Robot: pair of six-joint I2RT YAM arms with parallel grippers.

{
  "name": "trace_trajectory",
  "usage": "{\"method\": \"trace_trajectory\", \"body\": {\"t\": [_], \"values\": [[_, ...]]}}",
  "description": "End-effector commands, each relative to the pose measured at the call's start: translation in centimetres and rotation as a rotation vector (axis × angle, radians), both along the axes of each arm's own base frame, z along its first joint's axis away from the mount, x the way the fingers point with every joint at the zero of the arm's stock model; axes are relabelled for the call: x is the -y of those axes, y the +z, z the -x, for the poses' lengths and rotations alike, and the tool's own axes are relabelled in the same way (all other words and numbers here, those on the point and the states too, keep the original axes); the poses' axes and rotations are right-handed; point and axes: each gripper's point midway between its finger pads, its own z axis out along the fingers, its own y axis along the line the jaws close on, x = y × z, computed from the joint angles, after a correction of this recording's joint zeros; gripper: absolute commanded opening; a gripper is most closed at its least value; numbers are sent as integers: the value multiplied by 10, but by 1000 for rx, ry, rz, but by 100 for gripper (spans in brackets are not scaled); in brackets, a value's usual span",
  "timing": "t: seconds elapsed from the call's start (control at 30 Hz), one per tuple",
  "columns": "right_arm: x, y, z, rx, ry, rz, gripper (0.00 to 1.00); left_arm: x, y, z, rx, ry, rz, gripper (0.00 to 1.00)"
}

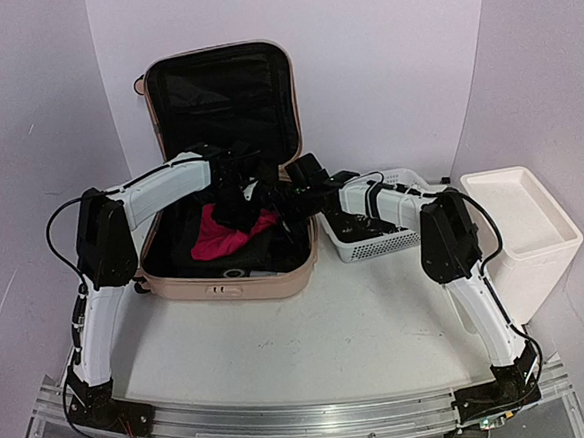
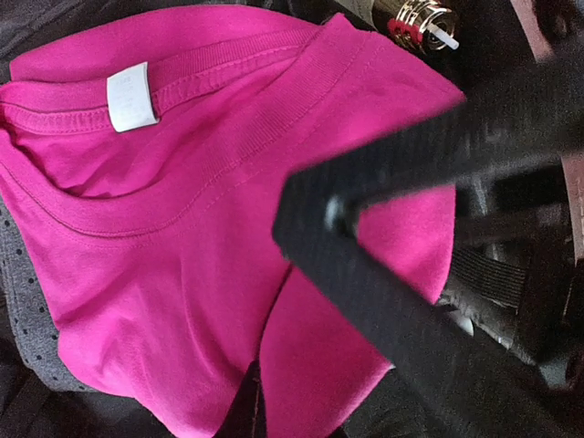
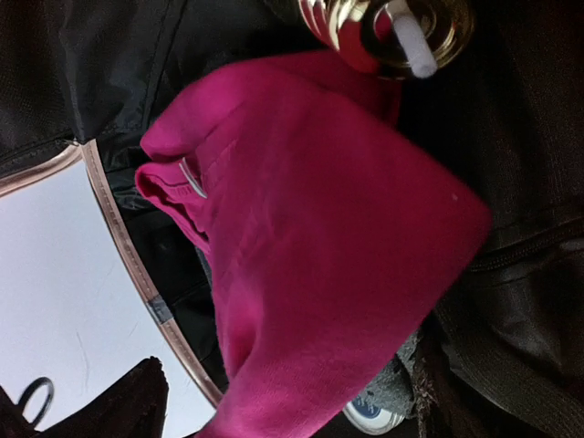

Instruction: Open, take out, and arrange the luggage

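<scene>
**Desk:** What can't you make out?

**Me:** From above, my left claw (image 1: 237, 205) and right claw (image 1: 283, 200) merge black on black over the luggage (image 1: 226, 284). The left one is closed, but what it may pinch is hidden beneath it. Both cover part of the pink shirt (image 1: 223, 239).

**Desk:** And the wrist views?

**Me:** A blurred black bar (image 2: 401, 310) crosses my left view; I can't tell what it is. The gold-capped bottle (image 2: 415, 16) is cut off by the top edge. A round white-and-blue thing (image 3: 372, 412) sits half under the shirt, clipped at the bottom. Only the tips of my right claw's fingers show in its own view.
</scene>
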Motion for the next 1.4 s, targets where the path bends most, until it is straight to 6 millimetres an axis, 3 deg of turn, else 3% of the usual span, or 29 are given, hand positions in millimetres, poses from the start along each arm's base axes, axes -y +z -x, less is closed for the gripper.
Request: {"method": "trace_trajectory", "body": {"t": [0.0, 0.1, 0.2, 0.43, 0.57, 0.87, 1.1, 1.27, 1.33, 1.37], "values": [[1, 37, 10, 4, -28, -29, 93, -5, 52, -5, 92, 0, 70, 0], [-6, 28, 4, -3, -24, -46, 92, -1, 55, -4, 88, -5, 91, 0], [-20, 25, -4, -5, -27, -102, 84, 1, 54, 0, 74, -7, 107, 0], [-25, 17, -18, 12, -75, -120, 65, 0, 56, 1, 75, -11, 109, 0], [-31, 11, -23, 18, -84, -126, 64, 4, 56, 5, 59, -31, 133, 0], [-38, -2, -36, 25, -129, -135, 49, 1, 52, 10, 46, -43, 122, 0], [-41, -14, -42, 29, -152, -131, 45, 4, 51, 14, 28, -43, 140, 0], [-43, -13, -41, 40, -151, -124, 28, 5, 53, 15, 30, -45, 149, 6], [-42, -11, -41, 59, -141, -117, 8, 6, 56, 19, 20, -53, 166, 17], [-42, -9, -42, 72, -136, -112, 3, 6, 59, 24, 14, -57, 174, 27]]}}
